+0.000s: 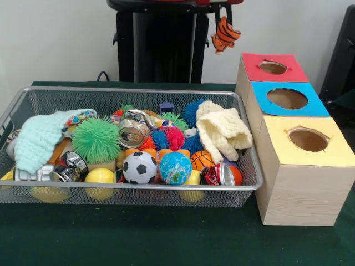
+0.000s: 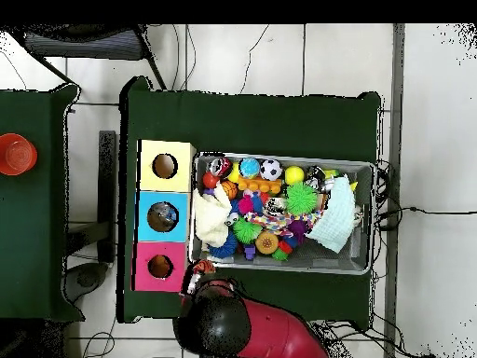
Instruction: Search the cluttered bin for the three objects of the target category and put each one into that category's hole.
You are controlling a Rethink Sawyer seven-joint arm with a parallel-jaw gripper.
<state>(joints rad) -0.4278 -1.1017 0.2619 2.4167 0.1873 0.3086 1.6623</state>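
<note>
We're live, and the gripper (image 1: 226,34) hangs high at the top of the front view, fingers pinching a small orange-and-black striped plush tiger (image 1: 226,33), which dangles limp beneath them. It's beside the far end of the row of boxes, near the wooden box with the red top and round hole (image 1: 273,67); from overhead the red and black arm (image 2: 228,326) is tucked close to its base, reaching just past the desk (image 2: 252,117) edge toward that red box.

That tiger looks soft and light, my guess is it squashes and swings rather than slips, so a pinch on the body should hold, though it could snag on a hole's rim.

Beside the red box sit the blue-topped box (image 1: 287,98) and the yellow-topped box (image 1: 308,139). The wide silver wire-mesh bin (image 1: 133,188) rests on the green desk just beside them, crammed: a soccer-patterned ball (image 1: 139,167), a globe ball (image 1: 175,168), a spiky green rubber ball (image 1: 96,139), crushed metal cans, a mint knitted cloth (image 1: 39,138) and a cream knitted cloth (image 1: 223,131). Which category is the target, I cannot tell.
</note>
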